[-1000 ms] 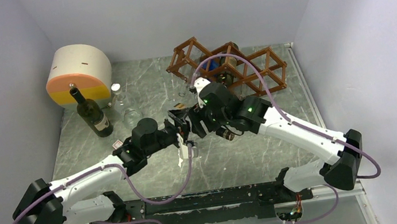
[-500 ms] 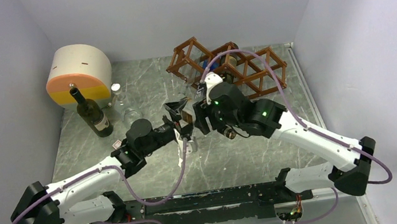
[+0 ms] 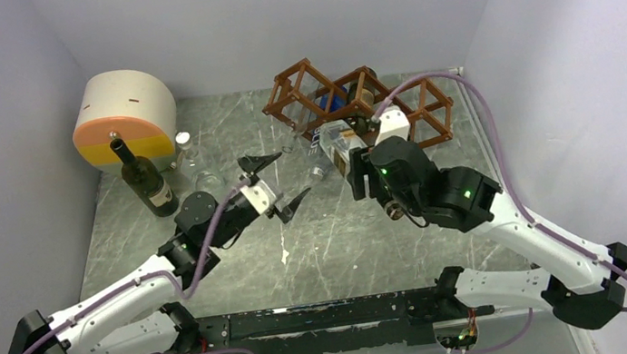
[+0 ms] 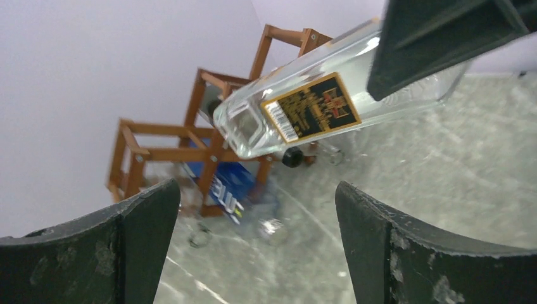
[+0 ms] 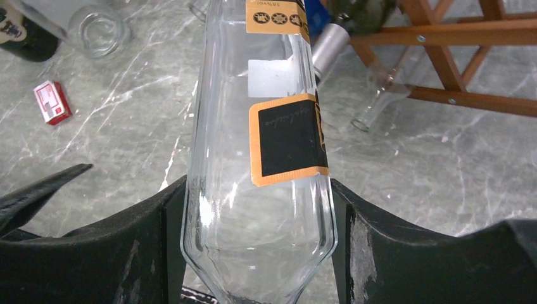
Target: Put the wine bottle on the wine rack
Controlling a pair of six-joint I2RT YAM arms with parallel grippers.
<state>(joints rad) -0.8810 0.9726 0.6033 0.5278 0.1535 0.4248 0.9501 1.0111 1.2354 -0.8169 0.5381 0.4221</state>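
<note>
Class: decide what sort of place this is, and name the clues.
Probably a robot test cell: pale walls box in a marble-patterned table, the left arm and right arm are bolted at its near edge, with a wine rack and dark wine bottle as props.

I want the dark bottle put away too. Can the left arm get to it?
Probably yes. The left gripper is open and holds nothing, and the dark bottle stands upright on that arm's side of the table. The clear glass beside it might get bumped, though.
</note>
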